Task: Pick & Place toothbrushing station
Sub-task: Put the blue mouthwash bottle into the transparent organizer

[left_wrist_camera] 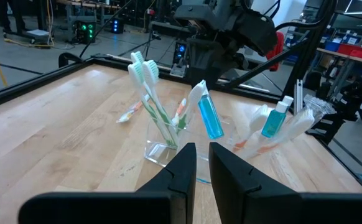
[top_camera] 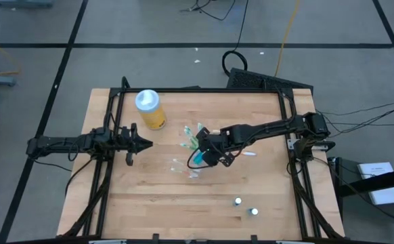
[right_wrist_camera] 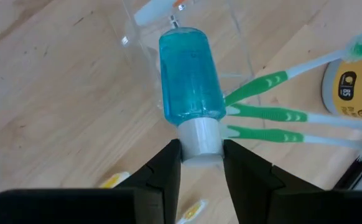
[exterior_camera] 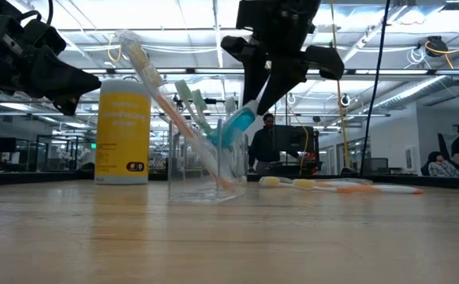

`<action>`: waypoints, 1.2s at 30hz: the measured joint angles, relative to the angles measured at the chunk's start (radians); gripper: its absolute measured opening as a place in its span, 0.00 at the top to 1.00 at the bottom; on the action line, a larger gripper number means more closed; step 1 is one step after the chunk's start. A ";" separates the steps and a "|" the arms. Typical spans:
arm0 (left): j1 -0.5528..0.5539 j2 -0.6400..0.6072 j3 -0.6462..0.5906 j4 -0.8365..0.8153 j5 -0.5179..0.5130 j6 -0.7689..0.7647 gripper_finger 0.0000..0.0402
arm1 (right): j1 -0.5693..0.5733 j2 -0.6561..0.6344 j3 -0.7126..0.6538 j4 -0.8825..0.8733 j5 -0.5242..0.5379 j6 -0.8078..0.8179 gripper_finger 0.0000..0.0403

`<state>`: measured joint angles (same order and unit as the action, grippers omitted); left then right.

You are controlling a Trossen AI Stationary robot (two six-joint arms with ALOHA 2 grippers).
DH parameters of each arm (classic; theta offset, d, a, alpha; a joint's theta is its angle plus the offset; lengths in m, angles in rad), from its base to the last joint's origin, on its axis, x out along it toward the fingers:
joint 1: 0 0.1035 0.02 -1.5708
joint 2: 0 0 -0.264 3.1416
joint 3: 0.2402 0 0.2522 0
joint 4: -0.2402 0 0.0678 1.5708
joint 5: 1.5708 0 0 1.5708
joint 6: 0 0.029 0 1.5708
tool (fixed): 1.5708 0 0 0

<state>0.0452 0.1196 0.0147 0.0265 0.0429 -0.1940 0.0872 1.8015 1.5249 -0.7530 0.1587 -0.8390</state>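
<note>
A small clear plastic cup (exterior_camera: 206,177) stands mid-table and holds green toothbrushes (right_wrist_camera: 262,115) and a white-and-orange one (exterior_camera: 162,95), all leaning on its rim. My right gripper (top_camera: 207,154) is above the cup, shut on a teal white-capped tube (right_wrist_camera: 190,78). My left gripper (top_camera: 143,142) is shut and empty, left of the cup and pointing at it. Two more tubes (top_camera: 245,206) stand near the front edge. Another teal tube (left_wrist_camera: 272,122) shows beside the cup in the left wrist view. My right gripper pinches the tube's white cap (right_wrist_camera: 199,140) between its two fingers. The fingers come from above, slanting down from the table's right. The tube hangs cap-up and tilted, its teal lower end (exterior_camera: 228,134) within the cup's mouth among the brushes, clear of the table.
A yellow bottle with a pale blue lid (top_camera: 149,108) stands at the far left of the table. Loose toothbrushes (exterior_camera: 332,185) lie on the table right of the cup. Bare wood lies along the near left.
</note>
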 joint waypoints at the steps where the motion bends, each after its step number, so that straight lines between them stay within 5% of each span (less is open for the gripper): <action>1: 0.000 0.000 0.000 0.000 0.000 0.000 0.88 | 0.000 0.000 0.000 0.000 0.001 -0.009 0.74; 18: 0.000 0.000 0.000 0.000 0.000 0.000 0.88 | 0.000 0.000 0.000 0.050 -0.006 -0.037 0.63; 26: 0.000 0.000 0.000 0.000 0.000 0.000 0.88 | 0.000 0.000 0.000 0.070 -0.004 0.024 0.55; 36: 0.000 0.000 0.000 0.000 0.000 0.000 0.88 | 0.013 -0.052 -0.001 0.026 -0.004 0.192 0.57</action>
<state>0.0452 0.1196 0.0143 0.0261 0.0429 -0.1940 0.1005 1.7494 1.5235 -0.7272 0.1543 -0.6466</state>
